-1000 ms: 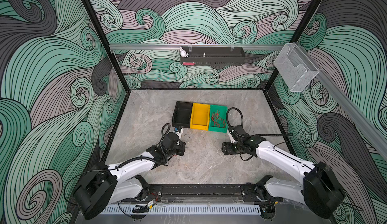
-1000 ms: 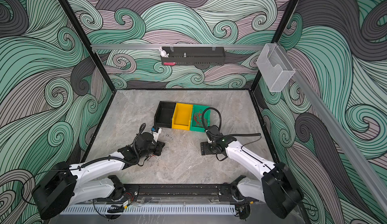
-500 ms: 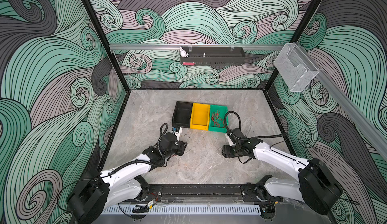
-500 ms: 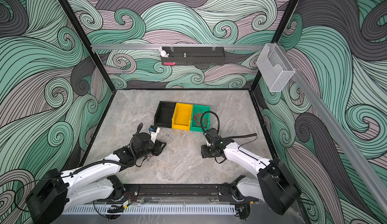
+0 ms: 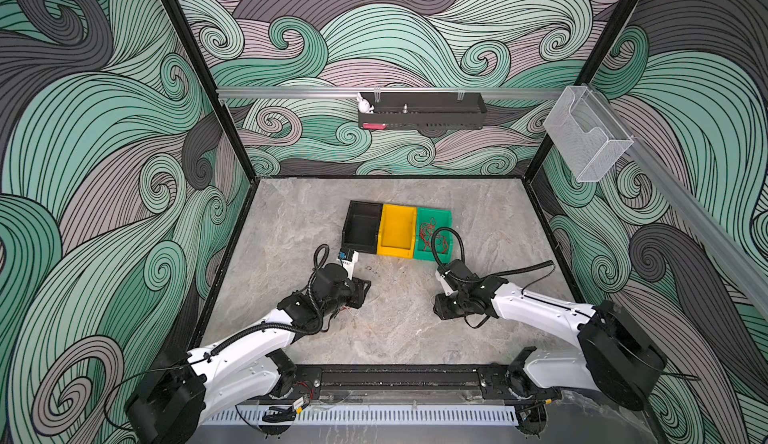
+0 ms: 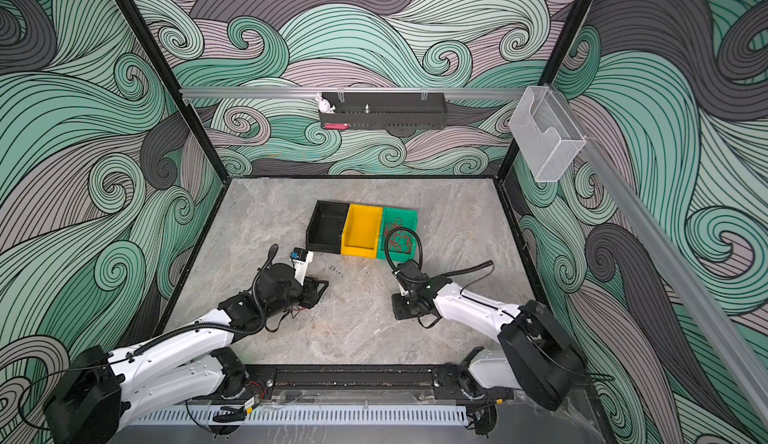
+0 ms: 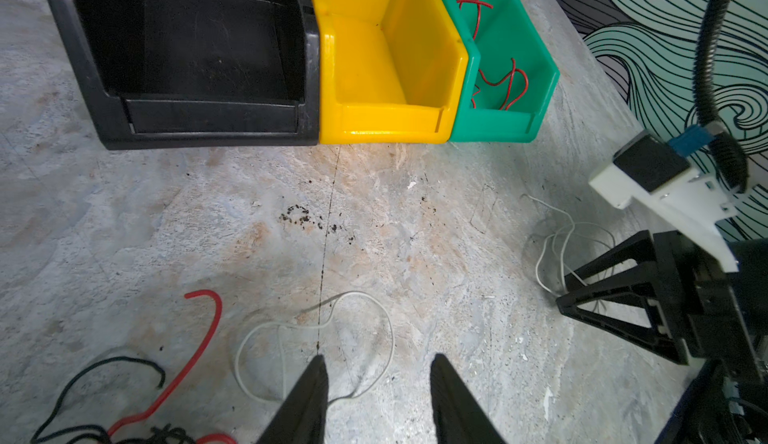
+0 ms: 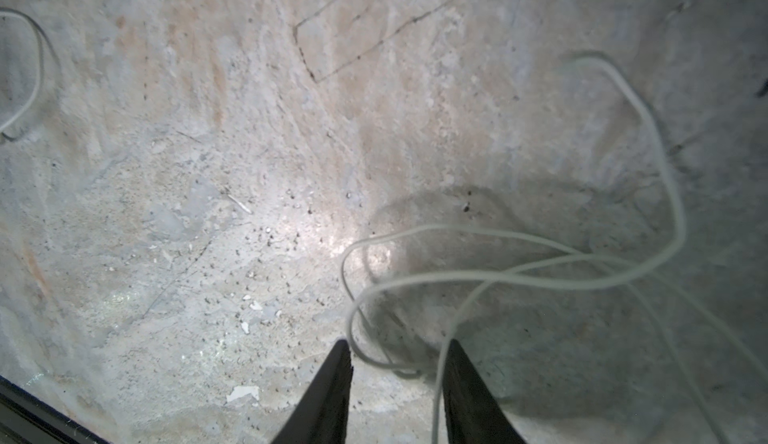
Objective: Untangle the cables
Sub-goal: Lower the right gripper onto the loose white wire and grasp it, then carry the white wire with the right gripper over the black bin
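Observation:
Loose cables lie on the stone floor. In the left wrist view a white cable (image 7: 390, 329) loops just ahead of my left gripper (image 7: 377, 359), which is open, and its end runs past one fingertip (image 7: 318, 373). A red cable (image 7: 203, 338) and a black cable (image 7: 104, 371) lie tangled beside it. My right gripper (image 8: 398, 343) stands open low over the floor, with loops of another white cable (image 8: 498, 273) lying between its fingers. In both top views the left gripper (image 5: 359, 292) (image 6: 316, 290) and the right gripper (image 5: 442, 307) (image 6: 401, 309) face each other.
A black bin (image 5: 361, 230), a yellow bin (image 5: 397, 234) and a green bin (image 5: 440, 217) stand in a row behind the grippers; the green one holds several red cables (image 7: 503, 84). Patterned walls close in three sides. A black shelf (image 5: 422, 115) hangs on the back wall.
My left gripper has stayed open. My right gripper's jaws have narrowed around the white cable loops, and it has sunk slightly toward the front.

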Tool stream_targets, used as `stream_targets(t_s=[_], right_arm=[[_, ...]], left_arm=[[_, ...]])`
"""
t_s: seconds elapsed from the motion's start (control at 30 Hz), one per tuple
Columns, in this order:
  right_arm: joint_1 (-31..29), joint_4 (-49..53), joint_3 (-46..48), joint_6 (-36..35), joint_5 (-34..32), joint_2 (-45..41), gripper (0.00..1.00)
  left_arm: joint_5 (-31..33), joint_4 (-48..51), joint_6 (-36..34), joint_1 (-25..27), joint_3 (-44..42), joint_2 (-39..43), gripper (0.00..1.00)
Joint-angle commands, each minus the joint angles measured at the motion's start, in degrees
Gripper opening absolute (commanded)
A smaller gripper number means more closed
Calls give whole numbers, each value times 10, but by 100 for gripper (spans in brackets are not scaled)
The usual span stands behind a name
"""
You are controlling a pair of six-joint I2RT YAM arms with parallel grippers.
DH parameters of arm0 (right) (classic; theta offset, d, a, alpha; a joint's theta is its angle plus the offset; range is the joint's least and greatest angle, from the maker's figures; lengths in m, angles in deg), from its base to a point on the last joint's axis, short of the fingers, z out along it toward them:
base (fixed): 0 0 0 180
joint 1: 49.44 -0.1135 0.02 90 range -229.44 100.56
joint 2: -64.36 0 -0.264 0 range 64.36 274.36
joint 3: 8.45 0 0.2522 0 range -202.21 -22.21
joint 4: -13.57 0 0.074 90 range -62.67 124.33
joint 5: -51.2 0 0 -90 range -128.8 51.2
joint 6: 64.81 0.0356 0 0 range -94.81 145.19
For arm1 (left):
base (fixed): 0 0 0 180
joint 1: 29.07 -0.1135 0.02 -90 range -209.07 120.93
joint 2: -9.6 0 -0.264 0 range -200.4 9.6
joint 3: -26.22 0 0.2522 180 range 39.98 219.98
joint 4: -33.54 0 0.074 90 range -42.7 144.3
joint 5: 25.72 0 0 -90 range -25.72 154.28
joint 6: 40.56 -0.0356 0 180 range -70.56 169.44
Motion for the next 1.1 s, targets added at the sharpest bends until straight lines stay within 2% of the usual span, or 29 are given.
stream_targets(t_s=[0.0, 0.13, 0.27, 0.4, 0.63, 0.83, 1.07], right_arm=[[-15, -10, -14, 1, -7, 17, 41], [-42, 2, -32, -4, -50, 44, 39], [-71, 17, -49, -7, -97, 66, 31], [-87, 21, -61, -7, -116, 79, 20], [-96, 12, -89, -27, -98, 79, 2], [-96, -9, -117, -42, -40, 41, 0], [-95, -9, -227, -72, 13, 56, 0]], left_arm=[[5, 3, 12, 6, -10, 11, 43], [10, 5, 13, 6, -17, 24, 43], [17, 11, 14, 6, -24, 42, 43], [25, 18, 19, 6, -31, 51, 43], [47, 32, 32, 5, -50, 82, 43], [79, 64, 48, 5, -56, 111, 43], [114, 77, 65, 5, -72, 126, 43]])
